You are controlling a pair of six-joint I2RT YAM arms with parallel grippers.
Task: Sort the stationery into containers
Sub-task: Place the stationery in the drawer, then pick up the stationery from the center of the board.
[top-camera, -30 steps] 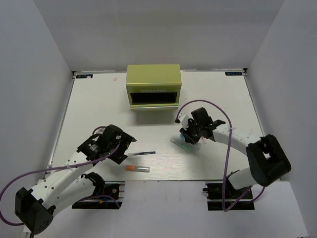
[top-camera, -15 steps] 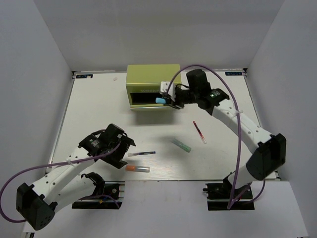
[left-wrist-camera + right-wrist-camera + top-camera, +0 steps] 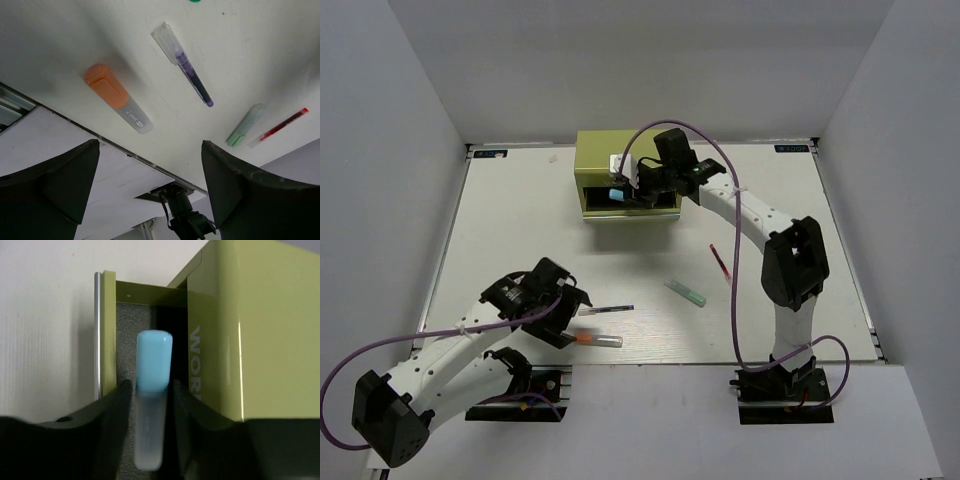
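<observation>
"Checking the right gripper [image 3: 630, 193] first — what's it got?"
"It's got a blue-capped marker [image 3: 154, 365], loose between the opening fingers [image 3: 107, 430]. The cap points into the open drawer [image 3: 127, 340] of the green chest [image 3: 628, 160]."
"Where's the cap exactly?"
"Over the grey drawer lining. The body sits between the fingers."
"And the left gripper [image 3: 150, 150]?"
"Jaws wide, holding nothing — it hovers over the orange marker [image 3: 117, 97] by the near edge of the table [image 3: 520, 230]. The dark pen [image 3: 187, 67] is just beside that. The green-capped marker [image 3: 686, 293] and red pen [image 3: 720, 262] lie further right."
</observation>
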